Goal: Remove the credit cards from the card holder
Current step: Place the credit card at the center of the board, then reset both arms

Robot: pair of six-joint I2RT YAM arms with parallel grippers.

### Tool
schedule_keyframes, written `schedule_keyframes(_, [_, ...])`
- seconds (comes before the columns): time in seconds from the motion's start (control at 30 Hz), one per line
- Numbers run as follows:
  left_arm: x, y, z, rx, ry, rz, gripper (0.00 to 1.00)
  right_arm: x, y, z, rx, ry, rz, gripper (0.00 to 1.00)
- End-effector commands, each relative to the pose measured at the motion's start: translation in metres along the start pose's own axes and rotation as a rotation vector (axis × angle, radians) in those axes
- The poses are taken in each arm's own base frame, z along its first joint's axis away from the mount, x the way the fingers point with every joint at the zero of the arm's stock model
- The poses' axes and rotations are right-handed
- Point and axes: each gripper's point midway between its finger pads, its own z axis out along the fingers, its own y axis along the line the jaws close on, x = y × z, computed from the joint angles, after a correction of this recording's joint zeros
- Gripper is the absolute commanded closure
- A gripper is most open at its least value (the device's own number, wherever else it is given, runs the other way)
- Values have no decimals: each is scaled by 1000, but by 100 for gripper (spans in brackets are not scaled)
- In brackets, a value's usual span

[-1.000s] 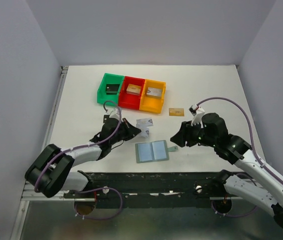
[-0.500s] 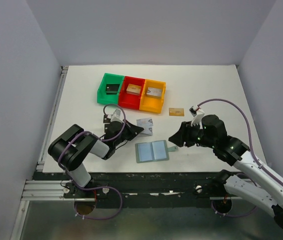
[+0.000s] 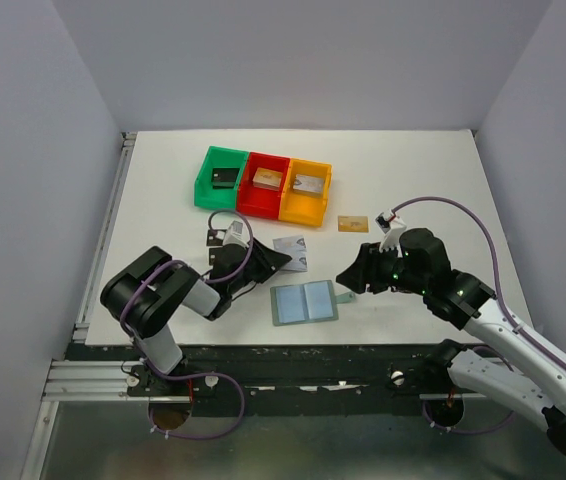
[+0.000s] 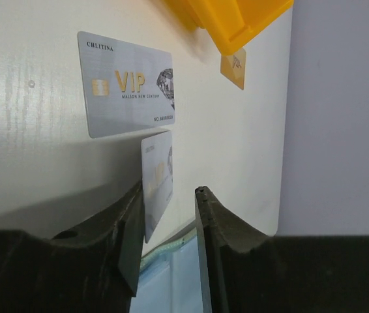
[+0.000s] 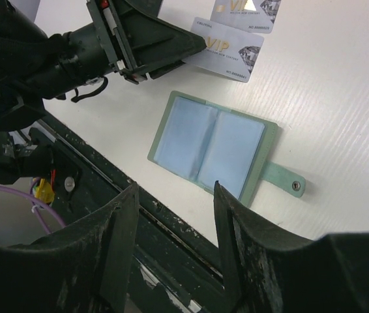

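Left fingers (image 4: pixel 106 248) have just parted, freeing a silver card (image 4: pixel 157 186) that leans between them beside a flat card (image 4: pixel 127 85) on the tabletop (image 4: pixel 28 163); right fingers (image 5: pixel 116 251) hang spread above the open holder (image 5: pixel 210 150), whose pockets look empty, so the task seems nearly done

Bright, flat light from overhead here. The white table (image 3: pixel 163 200) nearly washes out in the top view, and shadows stay short and soft. On the left wrist cam the left gripper (image 4: pixel 169 189) is a murky, soft-edged mass, the orange bin (image 4: pixel 236 19) is smeared, and the silver card (image 4: pixel 126 85) is crisp. On the right wrist cam the right gripper (image 5: pixel 175 188) looks dark and grainy, the card holder (image 5: pixel 210 147) is sharp, and there's a faint sheen along the tabletop ridges.
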Motion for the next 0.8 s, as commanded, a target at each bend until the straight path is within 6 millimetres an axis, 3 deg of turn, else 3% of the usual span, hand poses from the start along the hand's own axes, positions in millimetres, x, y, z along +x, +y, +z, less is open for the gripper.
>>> schedule_keyframes(0.0, [0, 0, -7, -18, 0, 13, 51, -6, 1, -2, 4, -23, -16, 42])
schedule_keyframes(0.07, [-2, 7, -13, -80, -5, 33, 42, -6, -2, -4, 23, -24, -18, 42])
schedule_keyframes(0.1, [-6, 13, -17, -125, -17, 44, 31, -6, -6, -5, 45, -23, -16, 42])
schedule_keyframes(0.17, [-20, 27, -29, -231, -70, 68, 20, -6, -13, -7, 92, -15, -15, 42])
schedule_keyframes(0.23, [-34, 29, -45, -277, -112, 85, 3, -5, -19, -10, 129, -12, -19, 42])
schedule_keyframes(0.27, [-41, 27, -50, -296, -129, 104, 1, -6, -22, -11, 146, -16, -24, 42])
schedule_keyframes(0.5, [-81, 8, -110, -482, -225, 242, 1, -10, -32, -19, 195, -46, -57, 41])
schedule_keyframes(0.77, [-84, 20, -165, -658, -192, 318, 1, -15, -52, -25, 293, -122, -56, 40])
